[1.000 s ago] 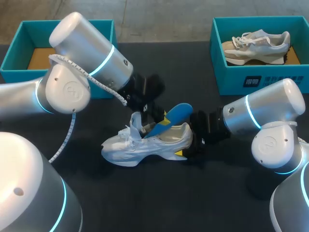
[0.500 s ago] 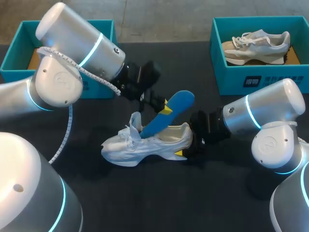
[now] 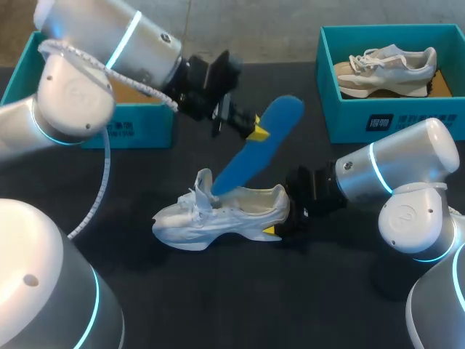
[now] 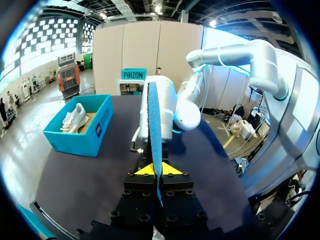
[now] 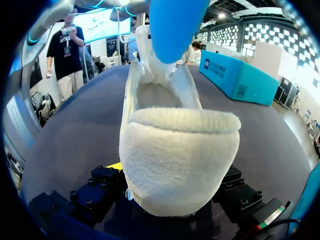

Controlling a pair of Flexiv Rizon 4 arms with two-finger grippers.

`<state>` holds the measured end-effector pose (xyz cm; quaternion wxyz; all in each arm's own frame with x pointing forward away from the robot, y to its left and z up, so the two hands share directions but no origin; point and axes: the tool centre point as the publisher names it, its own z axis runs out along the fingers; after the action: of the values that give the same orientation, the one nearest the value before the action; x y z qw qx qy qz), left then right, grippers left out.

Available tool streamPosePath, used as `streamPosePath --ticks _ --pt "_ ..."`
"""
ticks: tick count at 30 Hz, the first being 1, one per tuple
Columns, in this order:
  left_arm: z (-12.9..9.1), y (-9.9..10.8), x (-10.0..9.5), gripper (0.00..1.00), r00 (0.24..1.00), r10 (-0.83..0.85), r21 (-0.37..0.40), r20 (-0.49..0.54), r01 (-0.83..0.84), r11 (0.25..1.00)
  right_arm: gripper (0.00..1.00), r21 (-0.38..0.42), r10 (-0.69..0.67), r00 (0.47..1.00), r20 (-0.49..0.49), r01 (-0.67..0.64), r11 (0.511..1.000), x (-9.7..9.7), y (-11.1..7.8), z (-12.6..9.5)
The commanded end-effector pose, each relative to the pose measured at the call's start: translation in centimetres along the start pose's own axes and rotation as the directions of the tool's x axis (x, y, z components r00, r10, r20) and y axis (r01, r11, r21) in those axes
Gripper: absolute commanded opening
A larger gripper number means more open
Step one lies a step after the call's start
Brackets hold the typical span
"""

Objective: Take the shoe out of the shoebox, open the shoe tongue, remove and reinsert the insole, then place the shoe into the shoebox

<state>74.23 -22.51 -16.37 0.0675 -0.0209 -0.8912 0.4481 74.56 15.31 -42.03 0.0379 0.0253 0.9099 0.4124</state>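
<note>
the white shoe (image 3: pixel 218 212) lies on its sole on the dark bench (image 3: pixel 218 305), toe away from the right arm, tongue raised. the blue insole (image 3: pixel 251 149) slants up out of the shoe's opening. its lower end is just by the tongue, and whether it still touches the shoe i cannot tell. its upper end is well above and behind the shoe's heel.

the left gripper (image 3: pixel 254 132) hangs above and behind the shoe, its yellow-tipped fingers pinching the insole edge-on. in the left wrist view the insole (image 4: pixel 153 130) stands straight up from the pressed fingers of that gripper (image 4: pixel 156 169).

the right gripper (image 3: pixel 280 225) is at the shoe's heel. in the right wrist view the padded heel (image 5: pixel 175 155) fills the space between its fingers (image 5: pixel 112 166), which clamp it from both sides, and the insole (image 5: pixel 175 25) shows above the shoe's opening.

a second ago most of the insole lay inside the shoe. since then the left arm has risen and drawn back from the shoe, pulling the insole almost out. the shoe and the right arm have kept their place.

behind the shoe on the left arm's side sits a teal shoebox (image 3: pixel 142 131). behind it on the right arm's side another teal shoebox (image 3: pixel 341 116) holds a beige shoe (image 3: pixel 389 69).
</note>
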Motion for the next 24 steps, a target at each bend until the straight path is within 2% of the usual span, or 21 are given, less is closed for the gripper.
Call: streamPosePath --ticks 1,6,14,15,18,24 --pt "-1.2 -1.4 0.3 0.0 1.0 0.0 0.006 -0.013 0.0 1.0 0.0 0.005 0.0 1.0 0.003 0.0 1.0 0.0 -0.2 0.7" --pt "-2.0 -3.2 0.5 0.0 0.999 -0.011 0.04 -0.052 0.013 0.999 0.0 0.005 0.0 1.0 0.003 0.0 1.0 0.0 -0.2 0.7" --pt "-3.5 -5.7 0.7 0.0 0.983 -0.063 0.125 -0.171 0.085 0.988 0.0 0.005 0.0 1.0 0.003 0.0 1.0 0.0 -0.2 0.7" --pt "-3.7 -5.9 0.7 0.0 0.975 -0.065 0.142 -0.214 0.096 0.985 0.0 0.005 0.0 1.0 0.003 0.0 1.0 0.0 -0.2 0.7" --pt "-4.0 -6.6 0.5 0.0 0.951 -0.083 0.17 -0.299 0.139 0.976 0.0 0.005 0.0 1.0 0.003 0.0 1.0 0.0 -0.2 0.7" --pt "-4.5 -7.1 0.2 0.0 0.92 -0.104 0.198 -0.378 0.19 0.962 0.0 0.005 0.0 1.0 0.003 0.0 1.0 0.0 -0.2 0.7"
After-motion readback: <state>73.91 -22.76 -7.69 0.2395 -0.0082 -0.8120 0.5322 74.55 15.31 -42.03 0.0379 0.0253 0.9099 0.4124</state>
